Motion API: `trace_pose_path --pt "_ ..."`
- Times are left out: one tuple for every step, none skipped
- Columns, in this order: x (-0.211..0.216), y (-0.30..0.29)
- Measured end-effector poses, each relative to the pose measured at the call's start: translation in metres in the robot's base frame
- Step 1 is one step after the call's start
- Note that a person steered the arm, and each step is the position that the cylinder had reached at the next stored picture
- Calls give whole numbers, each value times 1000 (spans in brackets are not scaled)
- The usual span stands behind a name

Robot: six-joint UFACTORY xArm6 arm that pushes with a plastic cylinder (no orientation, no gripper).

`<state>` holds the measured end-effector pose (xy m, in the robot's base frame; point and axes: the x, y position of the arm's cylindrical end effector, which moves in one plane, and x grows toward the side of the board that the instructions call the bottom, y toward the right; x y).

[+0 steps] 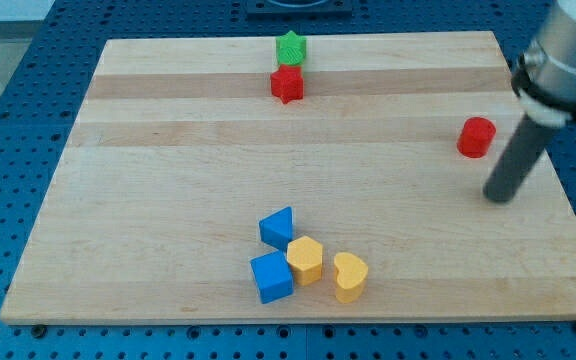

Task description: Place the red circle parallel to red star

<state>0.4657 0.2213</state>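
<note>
Seven blocks on pale wooden surface (168, 200). Bottom centre, clustered: blue cube (271, 277), yellow heart (349, 276), yellow hexagon (305, 260), blue triangle (278, 227). Right: my tip (500, 196), rod vertical, no jaws; red circle (476, 137) just upper left. Top centre: red star (287, 84) touching green star (291, 48).

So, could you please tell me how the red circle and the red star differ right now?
The red circle is a round cylinder; the red star has pointed edges. The circle stands alone near the view's right, just up-left of my tip; the star touches the green block at the view's top. Both are red.
</note>
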Motion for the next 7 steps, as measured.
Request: trace_pose_path --pt "-14 -7" --pt "-23 -7" --pt "-39 -11" --pt "-76 -11" --pt "-63 -4" --pt "-81 8" --pt "-103 4"
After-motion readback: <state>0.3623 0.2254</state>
